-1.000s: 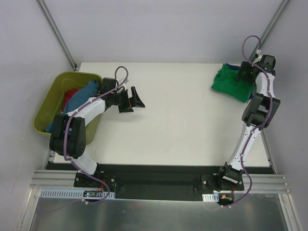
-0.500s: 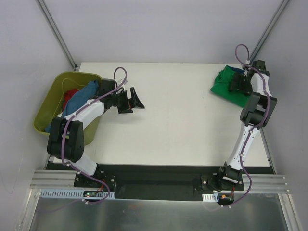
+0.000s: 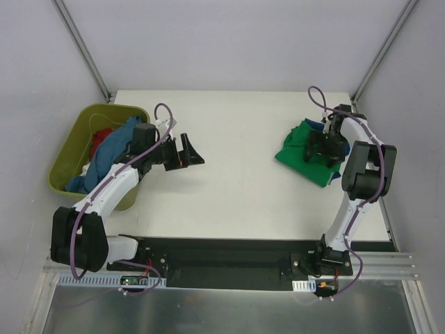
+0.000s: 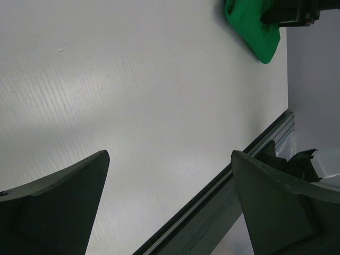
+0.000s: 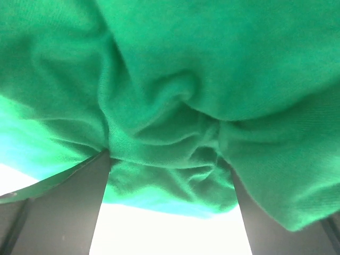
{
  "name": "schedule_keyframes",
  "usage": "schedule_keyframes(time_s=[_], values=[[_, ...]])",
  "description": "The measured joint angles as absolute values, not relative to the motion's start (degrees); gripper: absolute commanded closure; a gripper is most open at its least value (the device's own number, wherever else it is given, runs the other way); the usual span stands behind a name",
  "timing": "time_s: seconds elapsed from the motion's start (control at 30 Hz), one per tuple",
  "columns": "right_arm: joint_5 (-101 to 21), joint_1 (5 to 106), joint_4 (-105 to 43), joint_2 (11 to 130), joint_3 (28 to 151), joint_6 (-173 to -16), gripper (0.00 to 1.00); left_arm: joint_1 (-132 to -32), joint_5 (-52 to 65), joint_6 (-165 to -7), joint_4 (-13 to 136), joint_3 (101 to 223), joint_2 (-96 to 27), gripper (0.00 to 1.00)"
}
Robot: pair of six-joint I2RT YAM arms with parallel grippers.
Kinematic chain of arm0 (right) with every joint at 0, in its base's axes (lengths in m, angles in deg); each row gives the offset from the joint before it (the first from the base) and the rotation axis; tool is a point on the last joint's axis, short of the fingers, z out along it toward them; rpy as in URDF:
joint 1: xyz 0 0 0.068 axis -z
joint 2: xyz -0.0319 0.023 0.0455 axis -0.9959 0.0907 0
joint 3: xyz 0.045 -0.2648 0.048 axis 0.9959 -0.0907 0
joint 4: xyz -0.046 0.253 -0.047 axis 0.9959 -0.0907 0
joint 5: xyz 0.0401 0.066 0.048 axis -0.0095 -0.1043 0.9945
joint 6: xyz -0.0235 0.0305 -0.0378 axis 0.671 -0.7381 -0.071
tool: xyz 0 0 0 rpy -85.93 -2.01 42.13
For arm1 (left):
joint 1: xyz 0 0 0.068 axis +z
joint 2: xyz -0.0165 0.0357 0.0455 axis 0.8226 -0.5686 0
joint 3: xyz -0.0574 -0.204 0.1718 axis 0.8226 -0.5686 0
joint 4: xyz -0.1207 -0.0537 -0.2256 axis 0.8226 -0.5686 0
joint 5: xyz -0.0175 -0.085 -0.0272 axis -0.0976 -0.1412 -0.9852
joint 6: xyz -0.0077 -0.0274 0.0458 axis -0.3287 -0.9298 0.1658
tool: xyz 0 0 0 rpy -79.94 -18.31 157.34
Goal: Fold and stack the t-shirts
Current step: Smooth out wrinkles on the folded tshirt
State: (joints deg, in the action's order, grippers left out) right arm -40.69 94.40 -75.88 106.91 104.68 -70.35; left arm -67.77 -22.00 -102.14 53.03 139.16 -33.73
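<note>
the green t-shirt point(image 3: 295, 154), lying far from the tub point(image 3: 66, 167), is being pressed by the right hand point(image 3: 318, 147), spread wide over a bunched fold. beside the tub, the left hand point(image 3: 189, 149) is being held spread, empty. the cloth risks being dragged into a crumple, nothing being pinched.

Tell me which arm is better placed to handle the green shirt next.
The right arm. Its jaws stand wide with the green t-shirt bunched between them; the left arm hangs over the table by the tub, jaws open.
</note>
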Motion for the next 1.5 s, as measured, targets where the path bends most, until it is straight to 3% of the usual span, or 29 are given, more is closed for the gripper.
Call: schedule_keyframes(time_s=[0.47,0.67,0.77,0.9,1.1,1.33,1.5], values=[[-35.42,95.49,-78.96,90.1,103.11,-73.17,0.01,-67.77,-20.43,-102.01,52.95,136.6,-29.47,0.01],[-33.01,98.34,-80.08,93.05,105.47,-68.45,0.14,-67.77,-20.34,-101.64,52.92,136.6,-29.6,0.01],[-32.71,98.36,-80.3,97.11,107.66,-66.27,0.3,-67.77,-20.34,-101.59,52.95,136.6,-30.08,0.01],[-35.24,98.25,-80.43,101.38,110.32,-65.41,0.67,-67.77,-20.32,-101.61,52.92,136.6,-31.06,0.01],[-40.99,98.71,-80.47,103.41,113.54,-65.98,0.99,-67.77,-20.3,-101.59,52.92,136.6,-31.41,0.01],[-38.68,101.07,-80.38,104.04,118.48,-69.26,0.97,-67.77,-20.19,-101.61,52.92,136.6,-31.43,0.01],[-35.9,103.17,-80.75,109.38,123.55,-71.47,0.86,-67.77,-19.49,-101.61,52.92,136.6,-31.48,0.01]])
